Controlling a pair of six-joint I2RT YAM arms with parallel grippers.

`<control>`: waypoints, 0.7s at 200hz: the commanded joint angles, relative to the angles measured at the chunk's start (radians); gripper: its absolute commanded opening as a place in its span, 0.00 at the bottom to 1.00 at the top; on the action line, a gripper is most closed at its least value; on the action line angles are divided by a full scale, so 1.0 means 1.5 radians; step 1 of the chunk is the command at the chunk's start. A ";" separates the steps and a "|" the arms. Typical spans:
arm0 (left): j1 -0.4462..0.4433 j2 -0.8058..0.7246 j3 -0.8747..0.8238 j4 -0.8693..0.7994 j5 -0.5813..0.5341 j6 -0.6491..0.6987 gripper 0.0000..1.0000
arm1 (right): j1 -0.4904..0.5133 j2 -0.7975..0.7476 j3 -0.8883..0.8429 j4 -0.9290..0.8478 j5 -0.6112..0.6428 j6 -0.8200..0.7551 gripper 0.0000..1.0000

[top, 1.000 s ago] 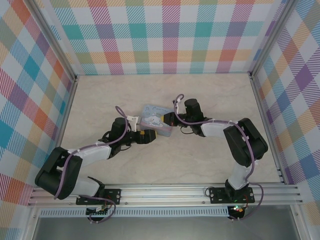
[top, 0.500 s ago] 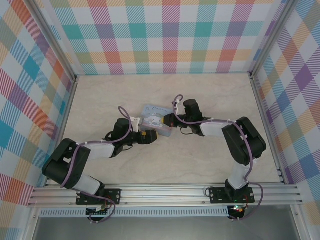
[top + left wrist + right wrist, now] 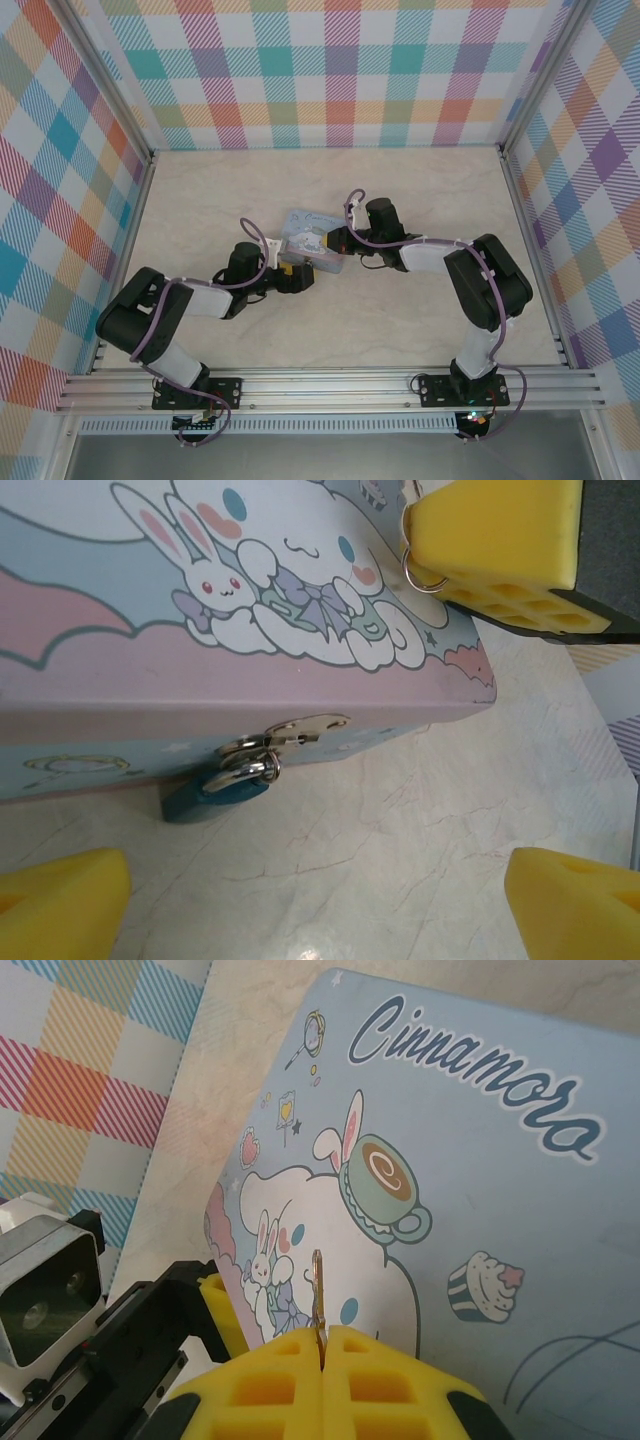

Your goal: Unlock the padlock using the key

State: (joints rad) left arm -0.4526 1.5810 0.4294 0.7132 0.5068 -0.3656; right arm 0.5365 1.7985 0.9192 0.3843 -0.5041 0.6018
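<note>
The tin sits near the middle of the table, with bare surface out to every edge. The padlock hangs from the hasp on the tin's side wall. The left gripper faces that wall, spread wide and empty. The right gripper, pads pressed together, pinches the key over the lid.

- Walls: three panels, pastel plaid print, on the back, left and right sides.
- Tabletop: cream, marble-veined, evenly lit.
- Frame rail: ribbed aluminium, along the near edge.
</note>
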 commanded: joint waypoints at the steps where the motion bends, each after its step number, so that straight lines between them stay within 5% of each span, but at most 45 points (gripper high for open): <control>1: 0.006 0.020 -0.003 0.058 0.006 0.029 0.92 | 0.006 0.014 -0.002 -0.067 0.017 -0.020 0.03; 140: -0.004 0.085 0.009 0.116 -0.013 0.040 0.86 | 0.010 0.014 0.003 -0.091 0.017 -0.026 0.03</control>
State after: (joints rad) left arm -0.4530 1.6829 0.4297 0.8452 0.5041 -0.3264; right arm 0.5385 1.7985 0.9318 0.3534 -0.4995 0.5865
